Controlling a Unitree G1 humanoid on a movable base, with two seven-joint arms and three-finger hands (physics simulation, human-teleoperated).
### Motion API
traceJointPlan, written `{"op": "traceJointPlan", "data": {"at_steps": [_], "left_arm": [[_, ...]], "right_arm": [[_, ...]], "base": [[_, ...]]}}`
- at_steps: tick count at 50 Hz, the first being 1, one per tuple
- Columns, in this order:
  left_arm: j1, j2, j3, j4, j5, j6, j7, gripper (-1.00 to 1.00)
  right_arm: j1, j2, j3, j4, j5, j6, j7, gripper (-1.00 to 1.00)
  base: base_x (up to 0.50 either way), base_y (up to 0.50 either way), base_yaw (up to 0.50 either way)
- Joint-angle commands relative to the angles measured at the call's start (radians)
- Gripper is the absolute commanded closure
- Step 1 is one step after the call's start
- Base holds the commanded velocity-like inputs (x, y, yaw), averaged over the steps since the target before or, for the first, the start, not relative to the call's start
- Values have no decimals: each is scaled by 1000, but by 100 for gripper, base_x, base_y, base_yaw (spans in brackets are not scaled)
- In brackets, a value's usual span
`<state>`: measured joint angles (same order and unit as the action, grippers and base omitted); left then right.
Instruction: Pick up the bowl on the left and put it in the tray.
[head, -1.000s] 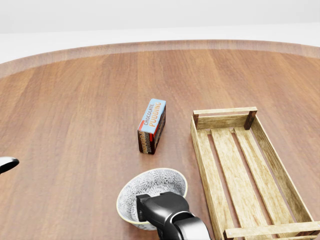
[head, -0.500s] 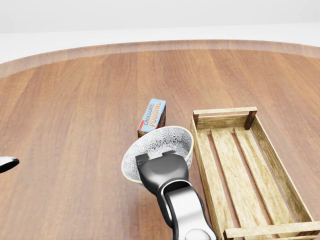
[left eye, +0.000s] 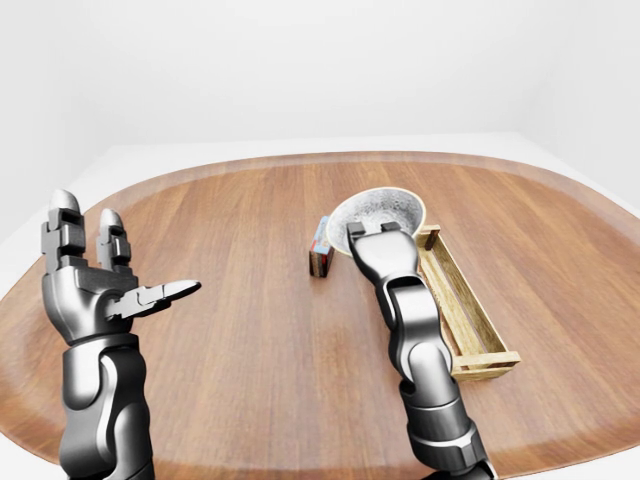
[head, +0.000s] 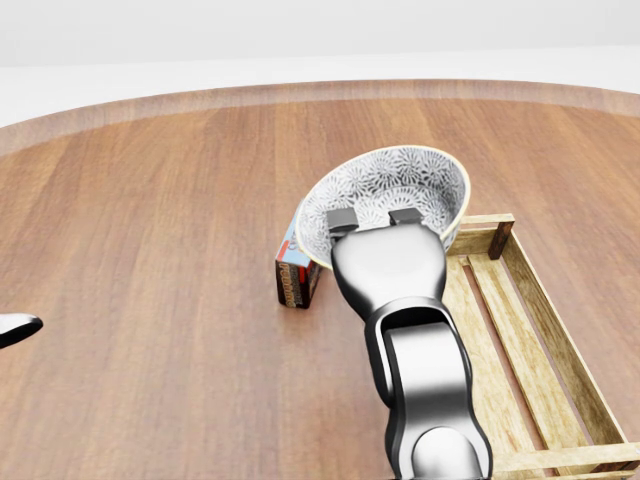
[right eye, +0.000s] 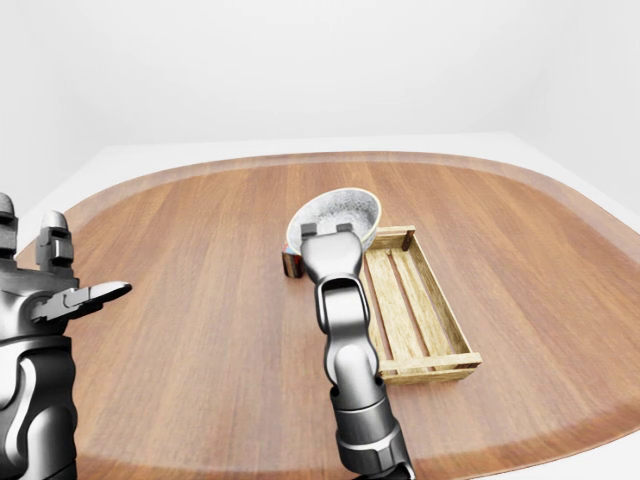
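My right hand (head: 372, 222) is shut on the near rim of a grey patterned bowl (head: 395, 183) and holds it up off the table, tilted toward the camera. In the head view the bowl hangs over the upper left corner of the slatted wooden tray (head: 545, 345), which lies at the right. My left hand (left eye: 128, 292) is raised at the left of the left-eye view, open, holding nothing and far from the bowl.
A chocolate pudding box (head: 293, 268) lies on the brown wooden table (head: 150, 220) just left of the bowl, partly hidden behind it. The table's curved edge runs along the top of the head view.
My right hand has lifted the bowl from the table near the bottom of the head view, up and to the right, to above the tray's corner. The left hand has stayed put.
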<state>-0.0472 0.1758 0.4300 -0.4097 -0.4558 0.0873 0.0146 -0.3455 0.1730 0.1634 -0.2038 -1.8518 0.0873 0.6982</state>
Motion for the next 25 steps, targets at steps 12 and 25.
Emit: {"op": "traceJointPlan", "data": {"at_steps": [12,25], "left_arm": [[1,-7,-12,10,16,0,-4,-100],[7,-9,-12,-1,18,0,-5,-100]], "right_arm": [[15,-121,-139,-144,65,0,0,100],[3,-198,-195,-87,187,0,0,100]], "base": [[0,0,0],[0,0,0]]}}
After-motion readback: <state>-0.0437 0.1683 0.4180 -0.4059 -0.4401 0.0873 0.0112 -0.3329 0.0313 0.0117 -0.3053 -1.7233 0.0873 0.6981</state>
